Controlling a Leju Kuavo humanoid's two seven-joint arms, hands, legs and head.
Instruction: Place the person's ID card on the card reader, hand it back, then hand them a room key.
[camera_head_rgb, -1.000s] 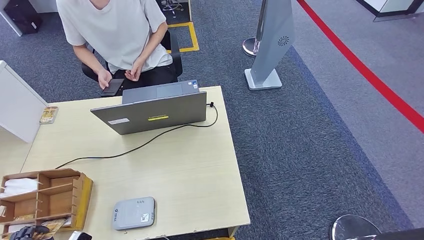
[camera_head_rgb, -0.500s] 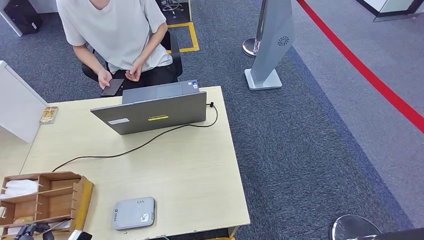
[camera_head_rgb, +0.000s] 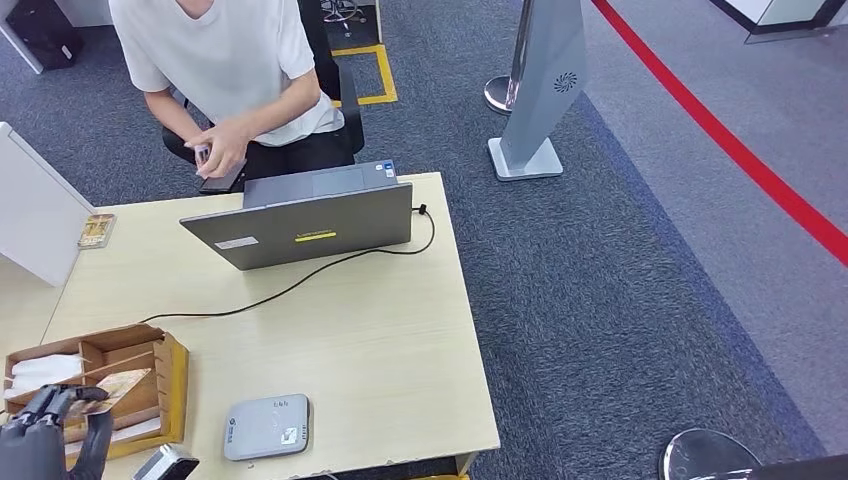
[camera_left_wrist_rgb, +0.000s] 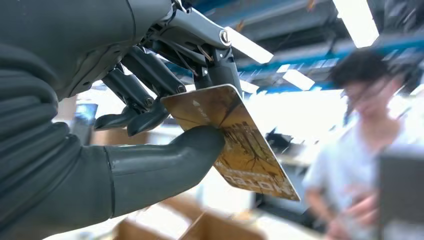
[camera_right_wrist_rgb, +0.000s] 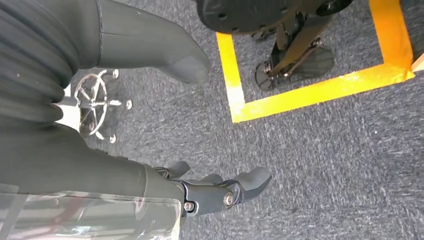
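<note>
My left hand (camera_head_rgb: 48, 432) is at the table's near left corner, over the wooden organizer box (camera_head_rgb: 172, 385). It pinches a gold-brown room key card (camera_left_wrist_rgb: 239, 144) between thumb and fingers; in the head view the card (camera_head_rgb: 118, 384) juts out above the box. The grey card reader (camera_head_rgb: 267, 426) lies flat near the front edge, right of the box, with nothing on it. The person (camera_head_rgb: 225, 60) sits across the table with both hands together over a dark object in their lap. My right hand (camera_right_wrist_rgb: 215, 192) hangs over the carpet, fingers apart and holding nothing.
An open grey laptop (camera_head_rgb: 300, 222) stands at the far side, and its black cable (camera_head_rgb: 290, 288) trails across the tabletop. A small card (camera_head_rgb: 97, 230) lies at the far left beside a white partition (camera_head_rgb: 30, 215). A grey sign stand (camera_head_rgb: 545, 90) is on the carpet to the right.
My left hand has risen into the head view at the lower left with the card lifted above the box. The person has brought both hands together.
</note>
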